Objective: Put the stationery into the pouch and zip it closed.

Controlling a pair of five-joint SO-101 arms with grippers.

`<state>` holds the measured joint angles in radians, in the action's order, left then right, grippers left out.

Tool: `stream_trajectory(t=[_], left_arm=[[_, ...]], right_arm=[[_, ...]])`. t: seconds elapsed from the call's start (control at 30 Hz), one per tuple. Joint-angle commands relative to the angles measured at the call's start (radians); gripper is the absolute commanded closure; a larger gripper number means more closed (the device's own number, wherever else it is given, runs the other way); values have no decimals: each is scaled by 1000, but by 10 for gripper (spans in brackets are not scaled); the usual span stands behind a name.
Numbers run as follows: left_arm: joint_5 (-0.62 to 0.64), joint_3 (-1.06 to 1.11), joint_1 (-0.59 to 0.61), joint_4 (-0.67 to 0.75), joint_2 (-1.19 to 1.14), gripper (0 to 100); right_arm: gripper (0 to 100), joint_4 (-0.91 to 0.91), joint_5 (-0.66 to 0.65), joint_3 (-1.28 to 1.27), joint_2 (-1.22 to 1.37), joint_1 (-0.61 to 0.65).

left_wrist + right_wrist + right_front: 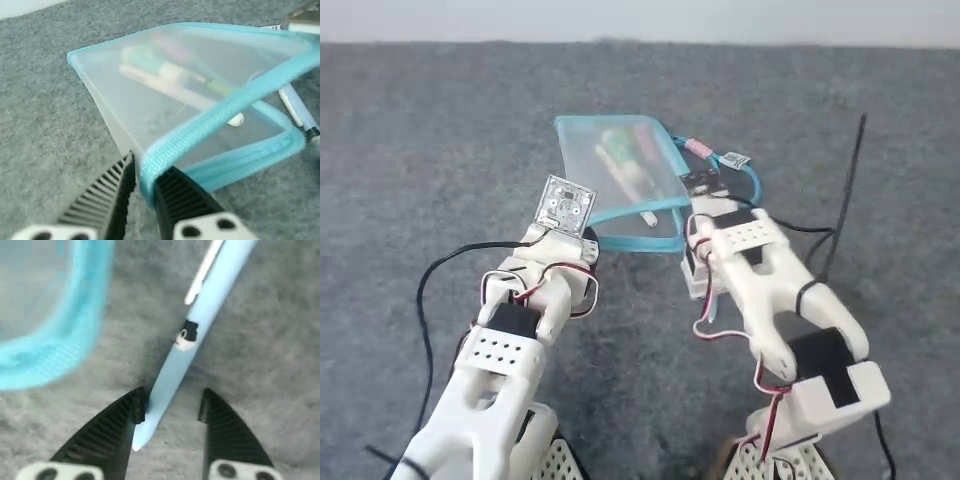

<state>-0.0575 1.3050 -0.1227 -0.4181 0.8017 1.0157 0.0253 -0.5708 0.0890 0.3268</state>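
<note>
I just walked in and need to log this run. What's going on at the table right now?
The left gripper is shut on the teal zipper edge of the translucent pouch, holding its mouth open. Several pens already lie inside. The right gripper is open around a light blue pen that lies on the grey mat just outside the pouch. One jaw touches it, but it is not yet gripped. The pouch is not yet zipped.
</note>
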Motion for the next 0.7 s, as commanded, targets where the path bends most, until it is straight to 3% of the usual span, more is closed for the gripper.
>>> stream_trajectory(t=[0.0, 0.07, 0.27, 0.33, 0.53, 0.67], left_arm=[[-2, -10, -8, 15, 5, 988], [-2, -10, -8, 15, 6, 988], [-2, -10, -8, 15, 6, 988], [-2, -10, -8, 15, 6, 988], [-2, -10, -8, 18, 3, 988], [-2, -10, -8, 20, 2, 988]], right_arm=[[925, 18, 11, 44, 2, -124], [988, 18, 6, 64, 2, -189], [988, 18, -6, 74, 1, -357], [991, 18, -63, 77, -4, -397], [991, 259, -183, 173, -162, -404], [991, 390, -296, 193, -364, -320]])
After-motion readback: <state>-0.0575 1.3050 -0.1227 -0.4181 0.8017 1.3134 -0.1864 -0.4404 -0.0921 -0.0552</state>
